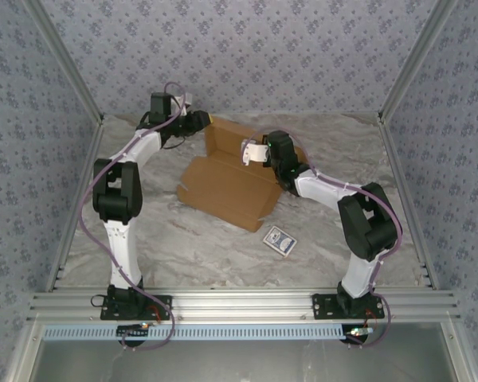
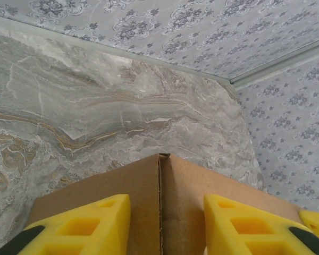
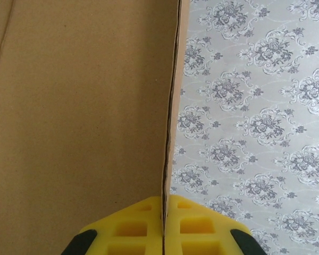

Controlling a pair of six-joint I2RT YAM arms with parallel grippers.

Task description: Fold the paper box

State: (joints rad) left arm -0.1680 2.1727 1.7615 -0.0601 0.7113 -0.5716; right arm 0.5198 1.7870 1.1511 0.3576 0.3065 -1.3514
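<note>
Brown cardboard takes up the middle of the marble worktop (image 1: 183, 247): we see the paper box (image 1: 227, 187) lying half folded, its broad panel flat toward the near side and another panel raised at the far side. On the far right part of the box the right gripper (image 3: 164, 204) is clenched on it, its two yellow fingers (image 3: 133, 231) pressed together with the thin edge of an upright panel pinched between them; past that edge we see the patterned wall (image 3: 255, 106). At the far left corner of the box the left gripper (image 2: 167, 204) is partly open, its fingertips (image 2: 95, 223) parted with a small gap, one on each side of the seam where two panels meet. Whether they touch the cardboard we cannot tell. Near the box's front right corner, apart from it, we see a small blue patterned card (image 1: 279, 240) lying flat on the worktop
</note>
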